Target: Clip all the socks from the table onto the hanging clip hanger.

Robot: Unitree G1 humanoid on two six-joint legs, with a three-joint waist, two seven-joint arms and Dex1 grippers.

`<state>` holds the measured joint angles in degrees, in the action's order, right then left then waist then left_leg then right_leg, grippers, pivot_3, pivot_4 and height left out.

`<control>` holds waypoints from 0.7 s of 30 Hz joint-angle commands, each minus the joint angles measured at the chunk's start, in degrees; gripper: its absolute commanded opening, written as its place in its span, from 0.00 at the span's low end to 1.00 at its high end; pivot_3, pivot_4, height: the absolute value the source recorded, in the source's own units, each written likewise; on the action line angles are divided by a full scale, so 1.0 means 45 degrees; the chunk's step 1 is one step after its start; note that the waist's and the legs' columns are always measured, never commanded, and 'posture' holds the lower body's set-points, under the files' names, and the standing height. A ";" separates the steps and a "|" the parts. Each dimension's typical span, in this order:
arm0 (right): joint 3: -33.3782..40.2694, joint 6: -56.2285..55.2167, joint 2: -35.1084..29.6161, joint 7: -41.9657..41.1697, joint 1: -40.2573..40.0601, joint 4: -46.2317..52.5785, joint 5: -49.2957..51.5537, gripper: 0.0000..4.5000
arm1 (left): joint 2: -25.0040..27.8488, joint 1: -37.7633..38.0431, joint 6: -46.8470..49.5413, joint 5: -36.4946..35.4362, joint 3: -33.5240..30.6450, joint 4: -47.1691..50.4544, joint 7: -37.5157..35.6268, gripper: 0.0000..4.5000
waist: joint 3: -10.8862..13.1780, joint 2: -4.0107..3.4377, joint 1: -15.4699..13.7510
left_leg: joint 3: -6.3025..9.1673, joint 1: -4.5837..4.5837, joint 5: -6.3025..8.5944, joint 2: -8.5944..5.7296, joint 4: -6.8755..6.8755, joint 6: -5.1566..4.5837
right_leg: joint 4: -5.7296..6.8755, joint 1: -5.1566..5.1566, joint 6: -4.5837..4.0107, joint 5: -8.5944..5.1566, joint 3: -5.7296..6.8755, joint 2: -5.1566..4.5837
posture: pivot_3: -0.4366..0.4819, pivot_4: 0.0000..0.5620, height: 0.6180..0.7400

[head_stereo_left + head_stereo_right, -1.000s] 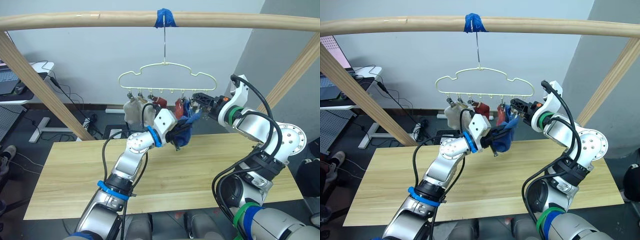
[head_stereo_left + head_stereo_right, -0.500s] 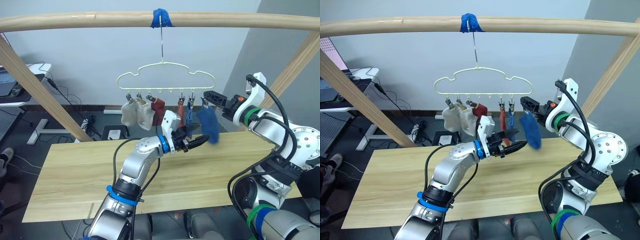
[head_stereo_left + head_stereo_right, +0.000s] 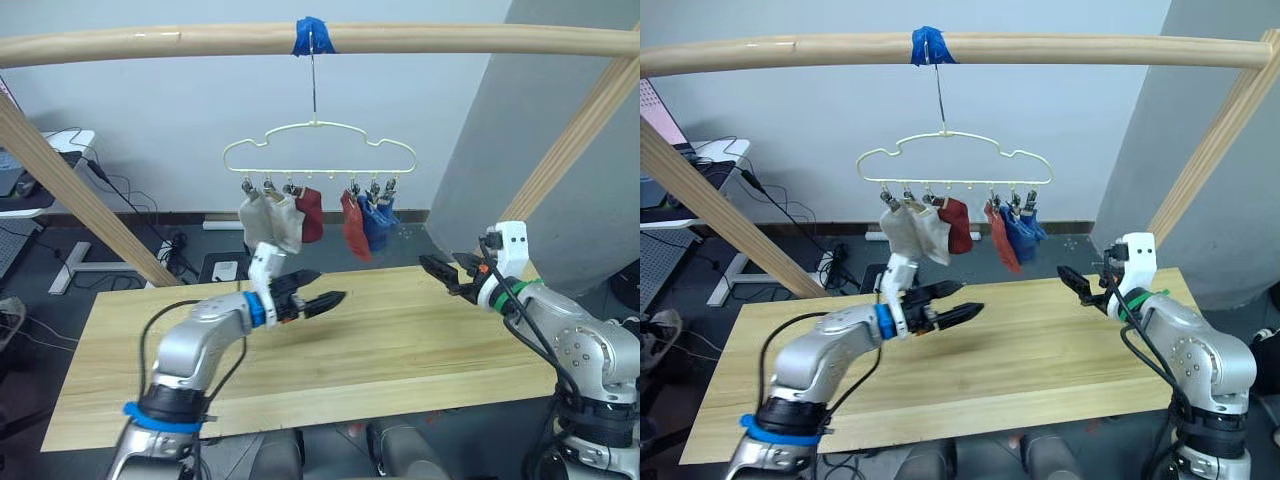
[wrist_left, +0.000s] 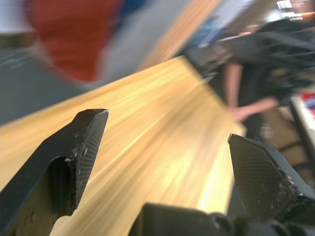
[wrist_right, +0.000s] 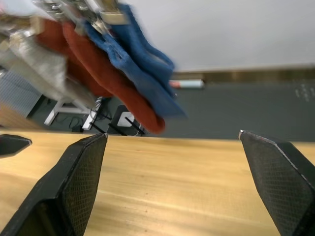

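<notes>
Both claws are held wide apart above the counter (image 3: 400, 340), with nothing gripped or touched: the left claw (image 3: 325, 300) near the middle, the right claw (image 3: 440, 268) toward the right end. All six socks (image 3: 365, 218) are seen clipped to the clip hanger (image 3: 318, 150), which hangs from the wooden rail (image 3: 450, 38).

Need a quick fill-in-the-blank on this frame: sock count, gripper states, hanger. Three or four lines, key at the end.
1. The clip hanger carries ___ socks.
2. The hanger hooks onto the wooden rail at a strip of ___ tape.
3. The left gripper and the right gripper both have their fingers ___.
4. The two socks nearest the right gripper are ___ in colour.

Missing words: six; blue; open; blue
</notes>
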<state>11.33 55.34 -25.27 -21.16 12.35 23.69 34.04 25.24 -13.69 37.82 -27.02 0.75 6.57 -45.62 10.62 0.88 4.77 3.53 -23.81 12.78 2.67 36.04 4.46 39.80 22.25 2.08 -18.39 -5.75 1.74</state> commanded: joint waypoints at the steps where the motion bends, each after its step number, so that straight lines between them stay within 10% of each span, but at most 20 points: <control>1: -0.1130 -0.2605 -0.0826 -0.1656 -0.1286 -0.0297 -0.1301 1.00 | 0.0766 0.0846 0.0236 -0.0326 -0.1273 0.0906 0.0321 0.99 | 0.0018 0.0028 -0.0047 | 0.0007 -0.0001 0.0000 0.0003 0.0000 0.0000 | -0.0004 -0.0001 0.0000 0.0000 0.0009 0.0000 | 0.50 0.30 1.00; 12: -0.1332 -0.4875 -0.0989 -0.2304 -0.3495 -0.1493 -0.2417 1.00 | 0.2413 0.4633 -0.2582 0.2262 -0.3193 0.0427 0.2035 0.99 | 0.0035 0.0036 -0.0432 | 0.0005 0.0001 0.0002 0.0008 -0.0001 0.0003 | -0.0033 -0.0005 -0.0003 -0.0002 0.0004 -0.0015 | 0.56 0.29 1.00; 21: -0.1173 -0.5295 -0.1151 -0.2362 -0.3684 -0.1859 -0.2820 1.00 | 0.3012 0.4467 -0.3481 0.2183 -0.3092 -0.0845 0.0687 0.99 | 0.0036 0.0043 -0.0786 | -0.0001 -0.0004 0.0000 -0.0003 0.0002 0.0003 | -0.0048 -0.0010 -0.0023 -0.0014 0.0013 -0.0031 | 0.56 0.28 1.00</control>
<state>5.02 32.78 -30.11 -31.21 -4.16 14.79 21.44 37.76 6.92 23.07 -16.97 -13.48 2.16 -41.42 10.78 1.07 1.24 3.52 -23.83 12.78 2.66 36.04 4.47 39.57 22.20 1.98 -18.45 -5.69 1.60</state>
